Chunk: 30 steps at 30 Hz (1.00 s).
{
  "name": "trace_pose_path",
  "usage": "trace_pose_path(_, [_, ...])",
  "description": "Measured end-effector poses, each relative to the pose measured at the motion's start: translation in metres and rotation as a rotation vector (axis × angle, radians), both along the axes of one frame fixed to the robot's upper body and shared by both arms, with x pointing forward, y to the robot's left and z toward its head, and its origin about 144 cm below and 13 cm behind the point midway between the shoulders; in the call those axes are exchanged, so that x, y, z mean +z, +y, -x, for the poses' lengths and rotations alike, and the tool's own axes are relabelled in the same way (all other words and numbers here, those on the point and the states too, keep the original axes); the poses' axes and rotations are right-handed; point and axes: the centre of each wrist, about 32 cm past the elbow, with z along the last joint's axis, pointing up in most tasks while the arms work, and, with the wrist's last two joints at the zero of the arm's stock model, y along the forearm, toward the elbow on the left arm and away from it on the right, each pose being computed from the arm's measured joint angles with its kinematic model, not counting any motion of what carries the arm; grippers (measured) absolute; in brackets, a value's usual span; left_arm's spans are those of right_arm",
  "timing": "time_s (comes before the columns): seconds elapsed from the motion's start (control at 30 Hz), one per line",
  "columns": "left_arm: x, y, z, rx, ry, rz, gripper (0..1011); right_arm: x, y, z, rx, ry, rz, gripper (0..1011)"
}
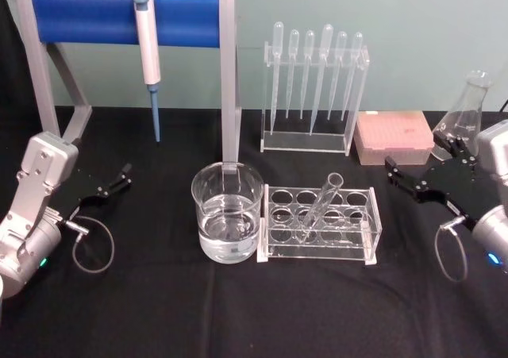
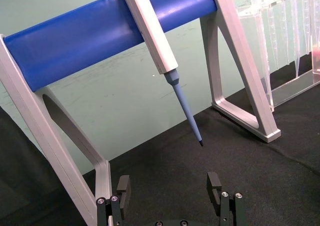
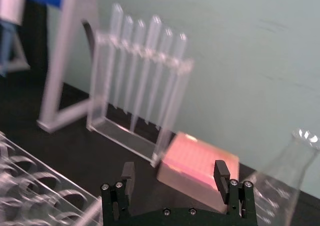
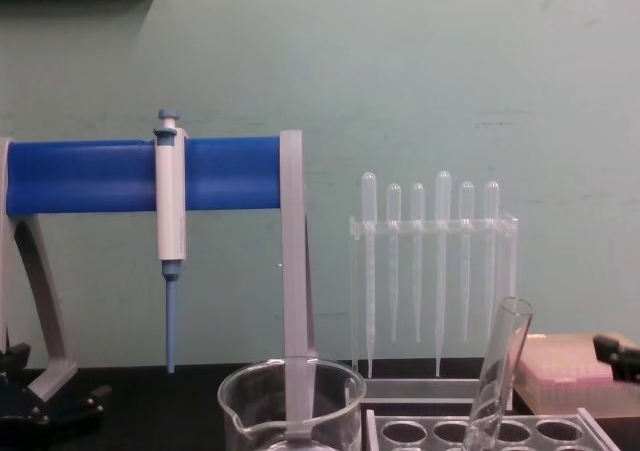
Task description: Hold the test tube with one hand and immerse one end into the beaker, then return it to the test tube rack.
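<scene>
My left tool [image 1: 122, 179] is open, with nothing between its fingers. My right tool [image 1: 391, 171] is open too and holds nothing. Both are low by the black worktop [image 1: 238, 318], well apart. The tube [image 1: 321, 203] stands in the rack [image 1: 349, 251] between them, nearer my right tool, and its top leans that way. The beaker [image 1: 227, 211] has water in it and sits just beside the rack, on my left tool's side.
</scene>
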Motion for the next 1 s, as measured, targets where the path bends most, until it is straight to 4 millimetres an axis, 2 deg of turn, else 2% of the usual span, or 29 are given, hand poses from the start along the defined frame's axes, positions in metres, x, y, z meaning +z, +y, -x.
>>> trace_pose_path(0.23, [0.0, 0.0, 0.0, 0.0, 0.0, 0.0, 1000, 0.03, -0.011, 0.018, 0.137, 0.027, -0.082, 1003])
trace_pose_path(0.37, [0.0, 0.0, 0.0, 0.0, 0.0, 0.0, 1000, 0.035, -0.014, 0.026, 0.235, 0.065, -0.111, 1003])
trace_pose_path(0.63, [0.0, 0.0, 0.0, 0.0, 0.0, 0.0, 1000, 0.033, -0.015, 0.031, 0.47, 0.174, -0.147, 1003])
trace_pose_path(1.0, [0.0, 0.0, 0.0, 0.0, 0.0, 0.0, 1000, 0.027, -0.006, 0.024, 0.556, 0.212, -0.146, 1003])
